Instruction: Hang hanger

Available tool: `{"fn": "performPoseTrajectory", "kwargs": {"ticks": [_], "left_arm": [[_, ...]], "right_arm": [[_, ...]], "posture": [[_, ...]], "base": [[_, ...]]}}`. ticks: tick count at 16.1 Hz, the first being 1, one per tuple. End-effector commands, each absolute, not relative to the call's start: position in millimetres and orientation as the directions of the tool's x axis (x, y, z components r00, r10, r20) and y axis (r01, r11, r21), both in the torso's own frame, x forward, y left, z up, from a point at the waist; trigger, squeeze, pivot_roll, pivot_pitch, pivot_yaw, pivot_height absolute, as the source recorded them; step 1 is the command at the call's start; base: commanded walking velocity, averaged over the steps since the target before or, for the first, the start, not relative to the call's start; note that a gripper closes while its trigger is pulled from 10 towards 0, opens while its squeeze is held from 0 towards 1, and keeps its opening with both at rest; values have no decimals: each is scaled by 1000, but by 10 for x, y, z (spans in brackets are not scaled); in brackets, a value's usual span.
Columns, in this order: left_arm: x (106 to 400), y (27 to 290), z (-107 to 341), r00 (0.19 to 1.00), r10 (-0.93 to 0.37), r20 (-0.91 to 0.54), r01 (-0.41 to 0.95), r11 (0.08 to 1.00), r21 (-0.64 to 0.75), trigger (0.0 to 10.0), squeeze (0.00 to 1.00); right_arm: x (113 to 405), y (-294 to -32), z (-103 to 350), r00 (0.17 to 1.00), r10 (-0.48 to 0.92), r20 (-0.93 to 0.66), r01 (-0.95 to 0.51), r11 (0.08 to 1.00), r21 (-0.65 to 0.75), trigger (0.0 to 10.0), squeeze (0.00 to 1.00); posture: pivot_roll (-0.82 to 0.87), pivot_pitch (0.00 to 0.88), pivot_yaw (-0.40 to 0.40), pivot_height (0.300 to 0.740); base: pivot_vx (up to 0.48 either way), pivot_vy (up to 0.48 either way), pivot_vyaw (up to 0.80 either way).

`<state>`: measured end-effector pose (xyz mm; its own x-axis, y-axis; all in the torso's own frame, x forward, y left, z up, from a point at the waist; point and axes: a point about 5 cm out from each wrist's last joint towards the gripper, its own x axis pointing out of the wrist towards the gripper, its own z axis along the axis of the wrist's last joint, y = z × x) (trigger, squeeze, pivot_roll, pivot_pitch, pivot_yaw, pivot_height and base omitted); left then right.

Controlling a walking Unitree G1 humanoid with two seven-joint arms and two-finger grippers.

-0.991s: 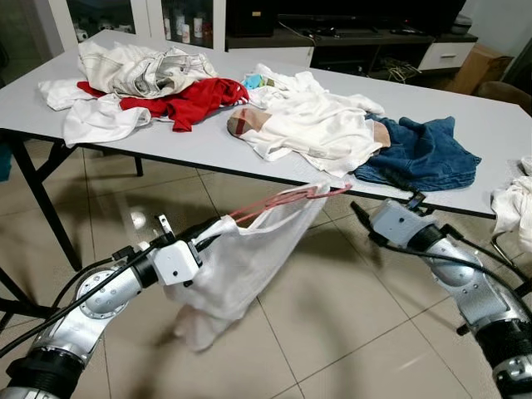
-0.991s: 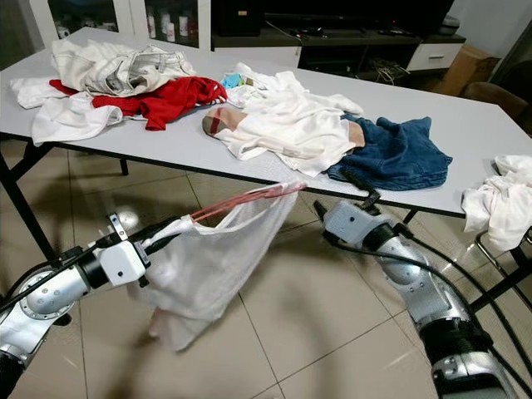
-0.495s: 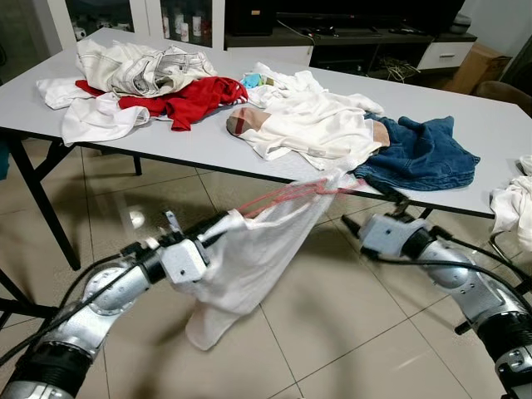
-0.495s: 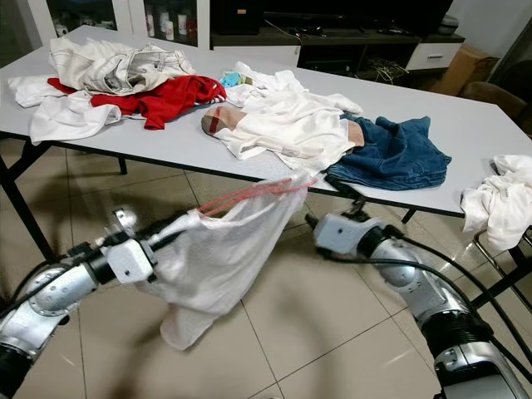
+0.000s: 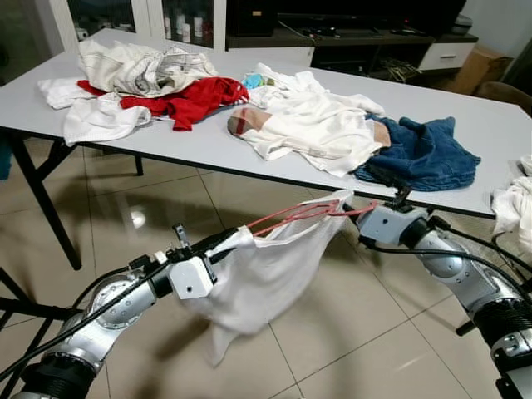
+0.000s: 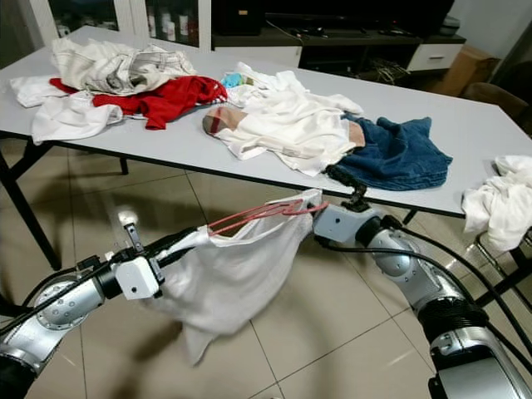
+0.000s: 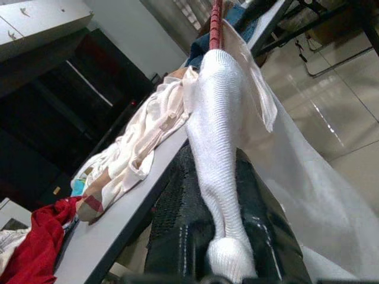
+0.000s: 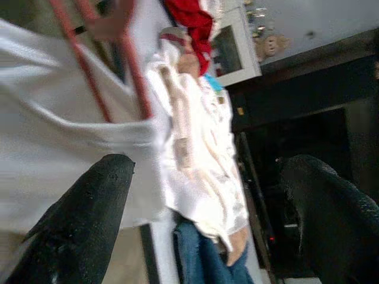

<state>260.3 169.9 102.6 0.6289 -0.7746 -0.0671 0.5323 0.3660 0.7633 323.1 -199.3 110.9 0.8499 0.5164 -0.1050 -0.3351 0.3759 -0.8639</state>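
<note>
A white garment [image 5: 258, 274] hangs on a red hanger [image 5: 293, 214] in the air in front of the long grey surface [image 5: 208, 145], below its near edge and above the tiled floor [image 5: 366, 349]. The left gripper [image 5: 218, 246] holds one end of the bundle: in the left wrist view its two black fingers [image 7: 177, 219] are pinched on a rolled shoulder of the white cloth, with the red hanger wire running on beyond it. The cloth sags from there in a loose pouch, its lowest tail dangling toward the floor. At the opposite end of the hanger sits the right gripper [image 5: 366, 209], just beside the hanger's tip and the garment's far corner; in the right wrist view its jaws are spread wide, one black finger [image 8: 89, 207] on each side, with the red wire and white fabric lying off by the left finger, not between them and not clamped. On the surface behind lie several clothes: a crumpled pale heap [image 5: 141, 66] at the far left, a red shirt [image 5: 191, 100] beside it, a white piece [image 5: 100, 120] near the front edge, a cream garment [image 5: 312, 125] in the middle, and folded blue denim [image 5: 424, 154] to its right. Another white bundle [image 6: 499, 204] rests at the right edge of the picture
</note>
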Motion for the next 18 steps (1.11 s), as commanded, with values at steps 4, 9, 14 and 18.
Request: {"fn": "performPoseTrajectory", "kwargs": {"ticks": [4,9,14,18], "left_arm": [[2695,1630,1185,633,-774,21,487,419,766,10000,0],[2670,1567,1066,708,-701,82,515,593,619,10000,0],[2666,1431,1028,713,-693,107,539,639,549,10000,0],[2769,1431,1092,823,-529,207,462,835,300,10000,0]], "right_arm": [[3213,-1984,1057,841,526,-126,-382,412,-827,10000,0],[3105,-2020,1121,884,466,39,-293,616,-731,10000,0],[3092,-2057,1409,895,376,238,-128,730,-671,10000,906],[3073,-2222,1447,942,82,325,55,918,-392,10000,0]], "posture": [[49,0,-105,740],[31,0,-97,740],[14,0,-96,740],[10,0,-92,740]], "base": [[0,0,0],[0,0,0],[0,0,0],[0,0,0]]}}
